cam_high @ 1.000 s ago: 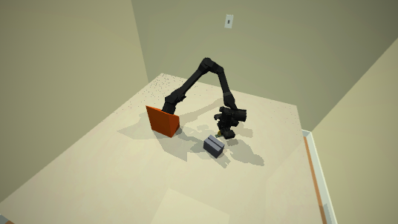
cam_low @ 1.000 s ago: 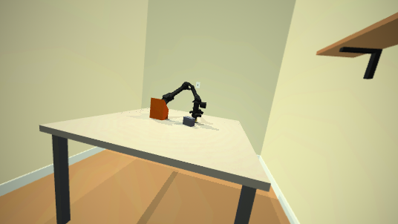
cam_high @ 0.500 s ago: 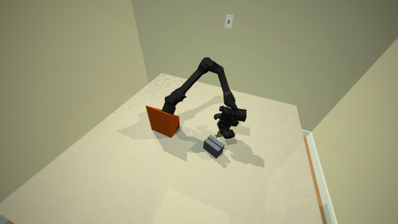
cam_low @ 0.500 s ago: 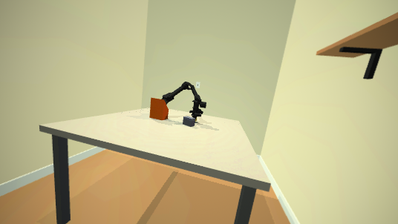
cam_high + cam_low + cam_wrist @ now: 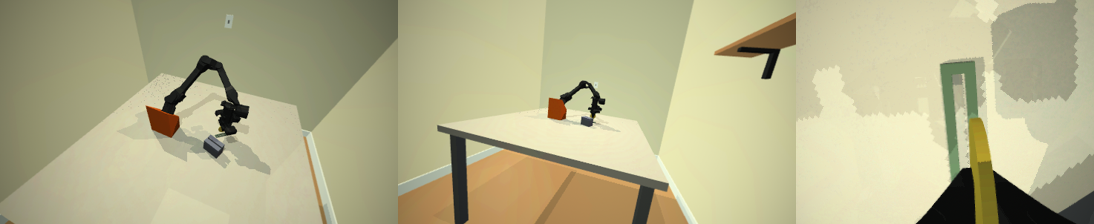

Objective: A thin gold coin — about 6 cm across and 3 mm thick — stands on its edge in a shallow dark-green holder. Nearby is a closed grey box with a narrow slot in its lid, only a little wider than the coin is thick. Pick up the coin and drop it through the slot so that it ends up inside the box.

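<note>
You had the grey box (image 5: pixel 214 145) standing nearest the front of the worktop (image 5: pixel 554 142), though still well back toward the far corner; its lid slot showed as a dark line along the top. Just beyond it, the dark-green holder (image 5: pixel 220 136) lay flat on the surface, close beside the box but apart from it. In the wrist view the holder (image 5: pixel 957 112) appeared as a narrow green frame, and its slot held nothing.

Your gripper (image 5: pixel 225 128) hung over the holder, fingers drawn nearly together and clamped on the gold coin (image 5: pixel 984 189). The coin stood edge-on between the dark fingers, its upper tip overlapping the near end of the holder in that view. From above only a small gold speck (image 5: pixel 220 129) showed at the fingertips. Whether the coin touched the holder could not be judged.

Farther back and toward the left edge, the arm rose behind an orange wedge-shaped block (image 5: pixel 162 121) and arched across to the gripper
</note>
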You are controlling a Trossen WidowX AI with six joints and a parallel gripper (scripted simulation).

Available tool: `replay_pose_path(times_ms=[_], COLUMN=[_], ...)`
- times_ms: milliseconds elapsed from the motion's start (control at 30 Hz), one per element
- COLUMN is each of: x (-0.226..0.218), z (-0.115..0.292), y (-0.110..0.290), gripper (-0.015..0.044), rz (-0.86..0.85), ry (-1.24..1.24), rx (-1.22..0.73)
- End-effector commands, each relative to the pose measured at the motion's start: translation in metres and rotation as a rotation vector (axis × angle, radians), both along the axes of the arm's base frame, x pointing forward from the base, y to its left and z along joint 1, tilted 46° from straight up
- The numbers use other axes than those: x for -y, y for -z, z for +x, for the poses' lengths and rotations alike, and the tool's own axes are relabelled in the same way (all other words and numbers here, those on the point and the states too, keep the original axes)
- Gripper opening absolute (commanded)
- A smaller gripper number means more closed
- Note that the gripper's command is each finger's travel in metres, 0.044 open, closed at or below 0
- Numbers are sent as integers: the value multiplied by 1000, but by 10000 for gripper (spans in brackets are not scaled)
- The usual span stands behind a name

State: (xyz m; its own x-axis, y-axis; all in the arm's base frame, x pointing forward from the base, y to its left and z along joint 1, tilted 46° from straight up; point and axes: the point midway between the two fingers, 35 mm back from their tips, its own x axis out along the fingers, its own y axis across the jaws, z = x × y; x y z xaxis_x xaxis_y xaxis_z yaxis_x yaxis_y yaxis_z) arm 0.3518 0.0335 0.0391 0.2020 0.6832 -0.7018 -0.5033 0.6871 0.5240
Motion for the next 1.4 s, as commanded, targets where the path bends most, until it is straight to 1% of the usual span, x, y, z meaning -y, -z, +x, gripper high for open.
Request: replay_pose_path(times_ms=[0, 533, 667, 1367], x=[8, 34, 35, 33], z=[0, -12, -13, -14], y=[-10, -38, -40, -41], gripper=[0, 0, 0, 0], rz=[0, 3, 8, 155], ry=[-2, -2, 14, 515], rx=[10, 10, -5, -496])
